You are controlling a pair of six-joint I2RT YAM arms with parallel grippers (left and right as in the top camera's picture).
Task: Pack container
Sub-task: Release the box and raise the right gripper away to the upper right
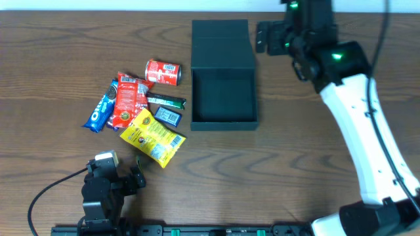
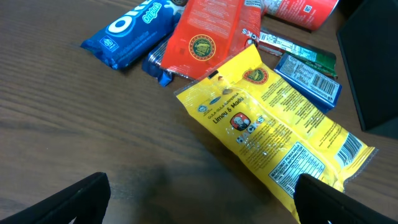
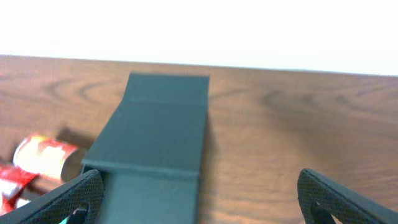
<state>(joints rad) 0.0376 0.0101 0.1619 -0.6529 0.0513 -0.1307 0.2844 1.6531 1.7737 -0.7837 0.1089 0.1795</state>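
Bright, even light falls from above on the table, and shadows are short and soft. The right wrist view is blurred throughout: its upper band is blown out to white and the container looks soft-edged. The left wrist view is sharp, with mild glare on the yellow packet and a dim shadow along its bottom edge.

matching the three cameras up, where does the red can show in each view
overhead: the red can lies on its side, upper middle, just left of the container.
left wrist: the red can is at the top edge, right of centre, cut off by the frame.
right wrist: the red can is blurred, at the lower left.
shared landmark: the black container, beside the can in every view; in the right wrist view the container fills the centre.
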